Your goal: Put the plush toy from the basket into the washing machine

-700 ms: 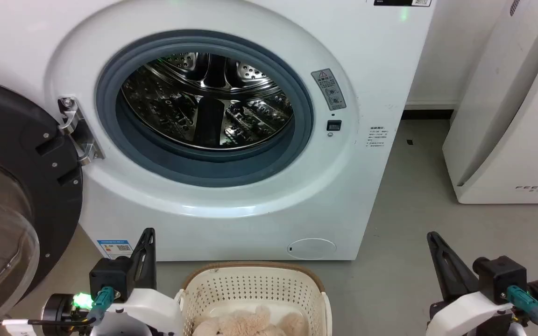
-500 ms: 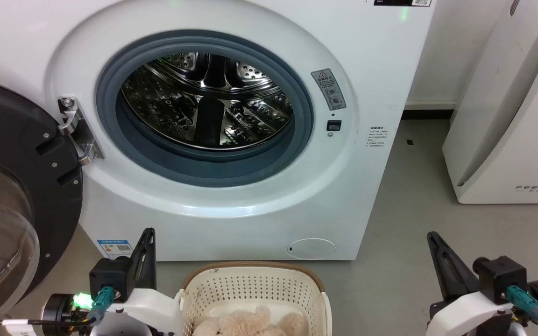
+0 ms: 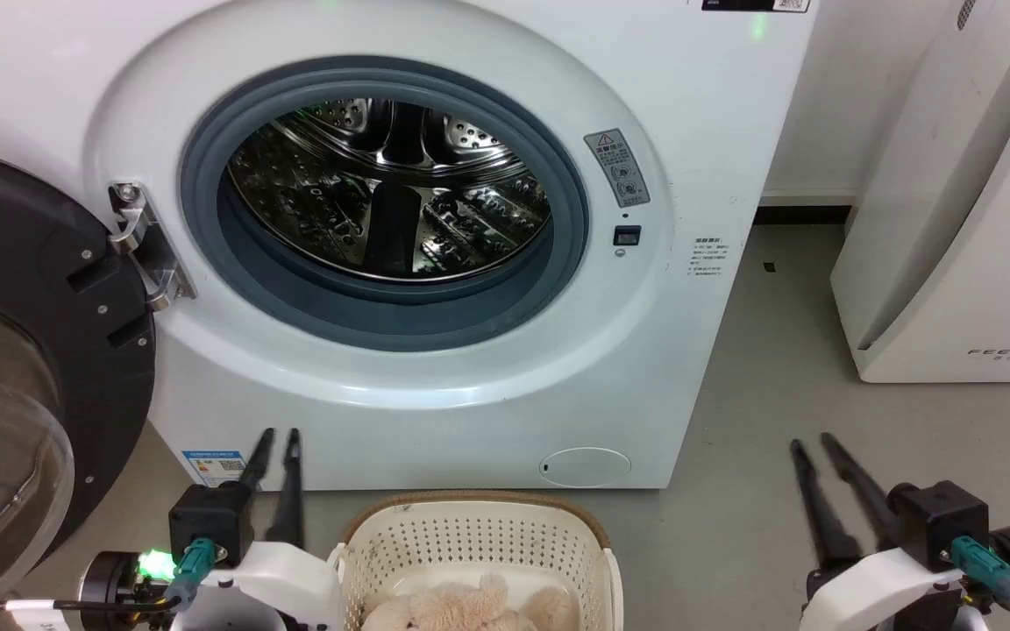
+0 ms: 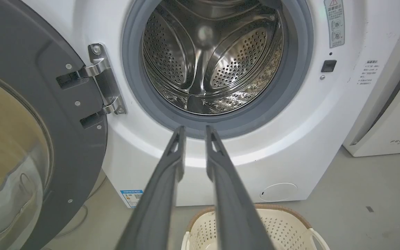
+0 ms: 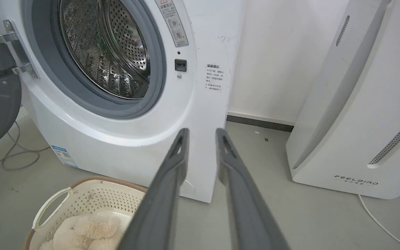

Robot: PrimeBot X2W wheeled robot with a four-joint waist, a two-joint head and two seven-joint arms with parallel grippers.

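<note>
Basket [image 3: 470,536] sits on the floor [image 3: 750,368] right in front of the washer [image 3: 487,394], betw. my two arms. Handy: the lift from it to the drum [image 3: 391,202] is short, up and fwd. Bear [image 3: 470,606] lies in the basket bottom, at the very lower edge of the head view. In the right wrist view the bear [image 5: 82,231] is a cream heap low at the left, nothing touching it. Door [image 3: 23,289] is swung wide to my left on its hinge, so the opening is free. Drum looks empty as far as I can see.

Left pincer [image 3: 277,436]: low, just left of the basket and near the door. Its fingers [image 4: 167,180] point up-fwd at the washer front under the grey ring. They're parted a little, narrow gap, gripping nothing.

Right pincer [image 3: 810,443]: well right of the basket over bare floor, aimed past the washer's right corner, w/ the white air unit [image 3: 952,263] off to its right. Also parted a little, empty.

Both sit about level w/ each other, wrists low, neither touching basket or bear.

My guess: grab not yet begun. One pincer has to tip down into the basket. Gap is prob. too narrow for a fluffy body, so widen first. Basket rim could snag a finger on the way in.
</note>
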